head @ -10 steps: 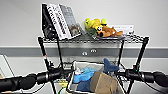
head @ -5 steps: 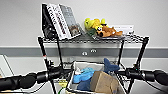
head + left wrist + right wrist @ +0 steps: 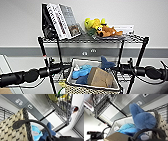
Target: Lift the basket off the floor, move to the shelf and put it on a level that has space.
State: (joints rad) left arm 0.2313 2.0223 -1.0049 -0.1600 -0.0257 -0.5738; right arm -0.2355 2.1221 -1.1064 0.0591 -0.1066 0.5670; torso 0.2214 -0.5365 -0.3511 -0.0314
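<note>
In the head view, the basket (image 3: 92, 86) sits between both arms at the shelf (image 3: 92, 40), holding blue plush toys (image 3: 83, 72) and a cardboard box (image 3: 100, 77). The left wrist view shows its woven wall (image 3: 7, 130) and dark rim; the right wrist view shows its whitish lining (image 3: 121, 122). Whether either gripper is clamped cannot be told.

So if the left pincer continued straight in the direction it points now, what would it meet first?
Most likely the basket: the left pincer points inward at its dark braided rim, which lies directly ahead. Whether they already touch, I cannot tell.
</note>
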